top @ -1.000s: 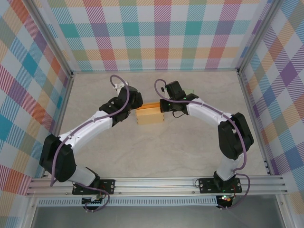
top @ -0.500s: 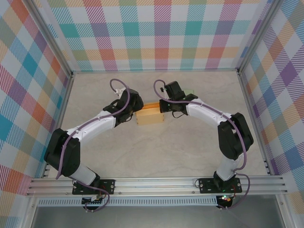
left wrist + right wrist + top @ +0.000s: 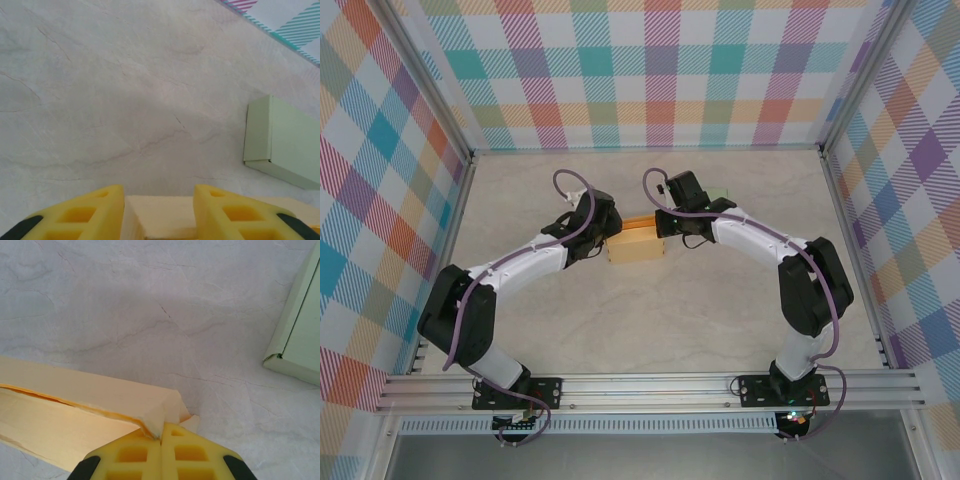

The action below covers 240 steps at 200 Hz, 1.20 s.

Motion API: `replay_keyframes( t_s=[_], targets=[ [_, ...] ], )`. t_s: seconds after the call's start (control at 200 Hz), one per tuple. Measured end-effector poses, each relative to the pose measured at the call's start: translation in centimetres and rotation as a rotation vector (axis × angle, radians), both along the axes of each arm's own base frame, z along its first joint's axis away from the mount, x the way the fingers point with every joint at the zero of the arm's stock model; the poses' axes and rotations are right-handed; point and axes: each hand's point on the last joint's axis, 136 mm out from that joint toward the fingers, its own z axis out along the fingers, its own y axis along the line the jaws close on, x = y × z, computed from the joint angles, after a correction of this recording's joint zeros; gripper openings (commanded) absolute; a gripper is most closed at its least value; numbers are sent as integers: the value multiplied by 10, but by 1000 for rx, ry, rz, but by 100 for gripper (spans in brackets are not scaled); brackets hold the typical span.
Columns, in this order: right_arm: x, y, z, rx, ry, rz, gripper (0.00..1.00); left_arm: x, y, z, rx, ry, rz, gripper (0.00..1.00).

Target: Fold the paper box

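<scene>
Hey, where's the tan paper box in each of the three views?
Top external: paper box at picture centre.
Left wrist: bottom centre, between fingers of the left claw.
Right wrist: lower left, corner pinched by the right claw.
Shared landmark: pale green box, at right in both wrist views.

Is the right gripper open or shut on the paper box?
Shut on it. In the right wrist view the right gripper has fingers together, pinching the paper box at its corner.
</scene>
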Motion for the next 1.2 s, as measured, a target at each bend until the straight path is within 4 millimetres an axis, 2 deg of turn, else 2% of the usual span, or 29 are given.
replay_keyframes(
  t_s=[0.385, 0.68, 0.735, 0.95, 1.2],
  targets=[
    [1, -1, 0, -7, -5, -6, 0, 4, -2, -4, -85, -28, 34, 26],
    [1, -1, 0, -9, -6, -8, 0, 1, -1, -4, -103, -27, 39, 25],
    [1, -1, 0, -9, -5, -7, 0, -1, -2, -4, -107, -24, 36, 26],
    [1, -1, -1, -5, -11, -7, 0, -8, -4, -7, -107, -6, 31, 42],
    [0, -2, -2, 8, -38, -10, 1, -16, -5, -11, -80, -5, 44, 42]
  ],
)
